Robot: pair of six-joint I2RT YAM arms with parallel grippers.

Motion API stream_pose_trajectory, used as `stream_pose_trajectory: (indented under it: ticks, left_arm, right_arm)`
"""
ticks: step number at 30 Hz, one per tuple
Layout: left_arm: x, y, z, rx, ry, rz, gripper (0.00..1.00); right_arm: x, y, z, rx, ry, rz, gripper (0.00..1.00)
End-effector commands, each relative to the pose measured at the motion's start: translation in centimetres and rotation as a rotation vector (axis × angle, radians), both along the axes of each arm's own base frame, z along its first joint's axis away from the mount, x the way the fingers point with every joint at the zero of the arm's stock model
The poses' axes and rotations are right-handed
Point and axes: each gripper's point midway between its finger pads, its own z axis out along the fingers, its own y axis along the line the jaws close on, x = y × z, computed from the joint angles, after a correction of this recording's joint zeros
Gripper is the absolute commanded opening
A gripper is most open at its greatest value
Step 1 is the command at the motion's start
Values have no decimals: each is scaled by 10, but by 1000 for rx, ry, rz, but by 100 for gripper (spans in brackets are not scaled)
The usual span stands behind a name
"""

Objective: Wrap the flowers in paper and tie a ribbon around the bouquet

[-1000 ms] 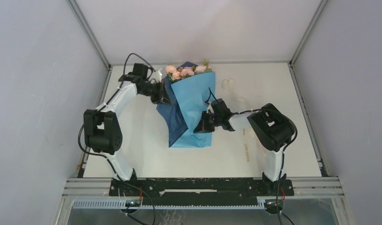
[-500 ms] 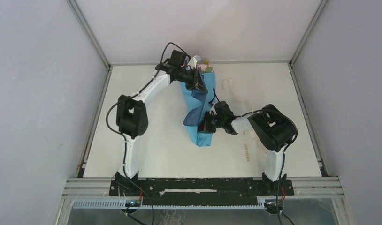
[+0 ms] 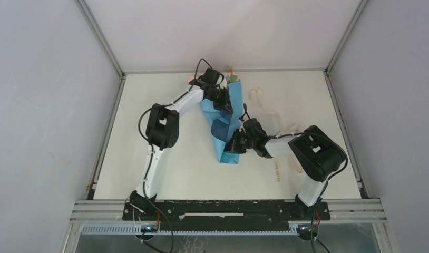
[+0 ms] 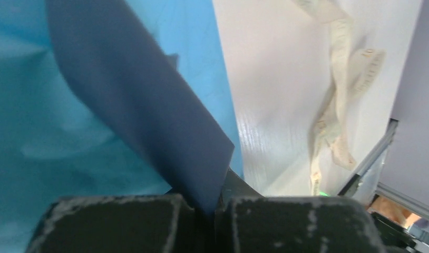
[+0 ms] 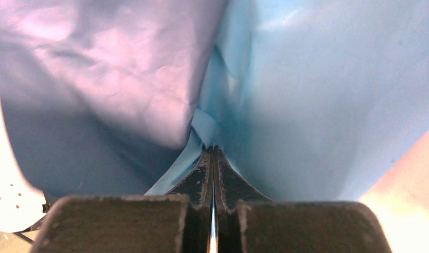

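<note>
Swinging across since a second ago, the left end effector (image 3: 223,101) has folded the paper (image 3: 229,156) from a broad sheet into a slim cone. Its jaws are clamped tight on a dark navy flap of that paper. Nearer the arm bases, the right end effector (image 3: 235,146) is likewise closed, pinching a light-blue crease near the cone's narrow end. Beyond the left end effector, the flowers (image 3: 231,70) barely peek out. To its right, the cream ribbon (image 3: 256,95) lies loose on the worktop (image 3: 170,168), apart from the paper.
</note>
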Motion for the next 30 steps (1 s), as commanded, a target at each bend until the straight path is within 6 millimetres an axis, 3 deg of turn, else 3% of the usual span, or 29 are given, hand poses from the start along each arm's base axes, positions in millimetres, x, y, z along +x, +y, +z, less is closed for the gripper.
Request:
stream_pose_trajectory:
  ticks: [1, 5, 9, 14, 18, 22, 25, 30]
  left_arm:
    - [2, -12, -12, 59, -91, -52, 0]
    - [-1, -8, -23, 101, -102, -59, 0]
    - [-5, -10, -19, 106, -125, -76, 0]
    - [-5, -14, 4, 83, -166, -81, 0]
    - [-15, -27, 36, 14, -180, -99, 0]
    - [-35, -50, 53, -51, -189, -149, 1]
    - [-41, -59, 40, -50, -163, -159, 3]
    - [-34, -54, -11, 33, -94, -118, 3]
  right_arm:
    - [-1, -9, 24, -5, -34, -43, 0]
    - [-3, -35, 29, -49, -31, -94, 0]
    - [12, -56, 28, -56, -34, -136, 0]
    - [27, -55, 3, -45, 11, -119, 0]
    - [19, -54, -26, -60, 88, -97, 0]
    - [13, -48, -34, -50, 109, -78, 0]
    - [13, -47, -28, -55, 92, -78, 0]
    - [16, -50, -10, -55, 51, -94, 0]
